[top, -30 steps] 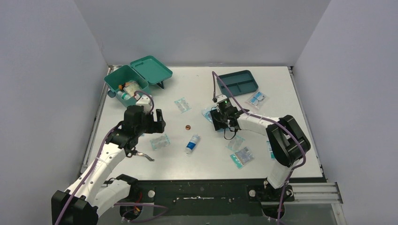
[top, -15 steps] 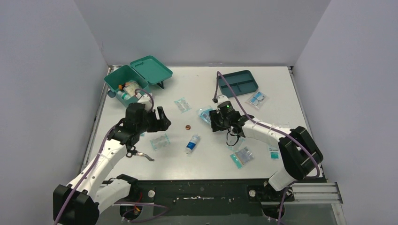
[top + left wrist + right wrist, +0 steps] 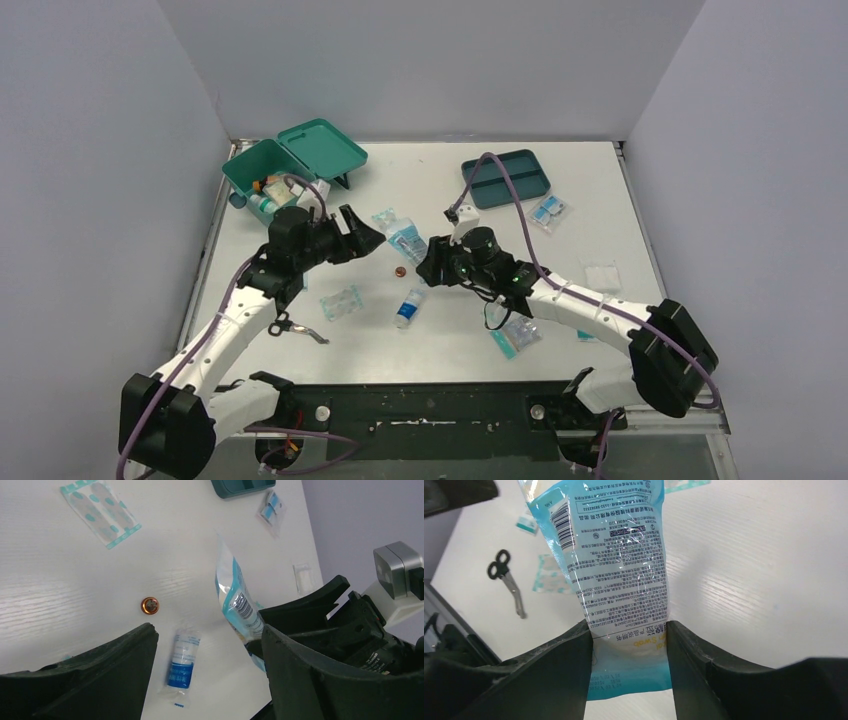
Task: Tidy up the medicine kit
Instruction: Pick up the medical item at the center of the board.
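Observation:
The medicine kit (image 3: 268, 170) stands open at the back left, its lid (image 3: 322, 148) folded back and several items inside. My right gripper (image 3: 425, 262) is shut on a blue-and-white swab packet (image 3: 407, 240), holding it up off the table by its lower edge. In the right wrist view the packet (image 3: 616, 565) stands between the two fingers (image 3: 564, 655) of the right gripper (image 3: 628, 630). My left gripper (image 3: 362, 232) is open just left of the packet, not touching it. In the left wrist view the packet (image 3: 235, 597) hangs above the gap of the left gripper (image 3: 207, 635).
A darker divided tray (image 3: 507, 178) lies at the back right. On the table lie a wrapped small bottle (image 3: 408, 306), a copper disc (image 3: 397, 270), scissors (image 3: 300, 330), plaster sachets (image 3: 341, 301) (image 3: 517, 333) (image 3: 548, 210) and a white pad (image 3: 601, 275).
The right arm has lifted the swab packet off the table and carried it left. The left gripper has swung right and back toward it.

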Controlling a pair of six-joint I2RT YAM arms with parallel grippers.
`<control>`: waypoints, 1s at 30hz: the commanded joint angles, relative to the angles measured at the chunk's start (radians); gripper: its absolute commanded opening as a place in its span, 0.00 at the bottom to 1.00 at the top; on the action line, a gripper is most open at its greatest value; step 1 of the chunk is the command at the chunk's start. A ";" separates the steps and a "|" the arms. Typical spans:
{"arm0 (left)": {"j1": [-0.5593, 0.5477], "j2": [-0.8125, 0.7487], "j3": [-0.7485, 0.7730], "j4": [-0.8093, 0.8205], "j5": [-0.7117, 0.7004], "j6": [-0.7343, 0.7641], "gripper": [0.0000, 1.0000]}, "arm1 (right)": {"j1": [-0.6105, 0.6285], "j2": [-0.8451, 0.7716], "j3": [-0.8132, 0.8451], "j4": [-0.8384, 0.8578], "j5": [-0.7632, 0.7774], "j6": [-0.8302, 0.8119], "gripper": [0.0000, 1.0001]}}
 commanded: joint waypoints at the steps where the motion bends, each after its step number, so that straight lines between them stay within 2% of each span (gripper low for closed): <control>1: -0.007 0.023 0.033 0.134 0.061 -0.068 0.74 | 0.030 -0.043 0.023 0.149 -0.017 0.106 0.52; 6: -0.020 0.042 0.022 0.201 0.064 -0.125 0.72 | 0.067 -0.028 0.052 0.173 -0.009 0.144 0.52; 15: -0.080 0.052 -0.001 0.182 -0.039 -0.145 0.65 | 0.115 -0.013 0.067 0.226 0.021 0.208 0.52; 23: -0.112 0.070 -0.001 0.170 -0.070 -0.174 0.52 | 0.139 -0.002 0.069 0.227 0.066 0.226 0.52; 30: -0.140 0.053 -0.013 0.163 -0.100 -0.188 0.54 | 0.145 0.000 0.040 0.248 0.105 0.270 0.52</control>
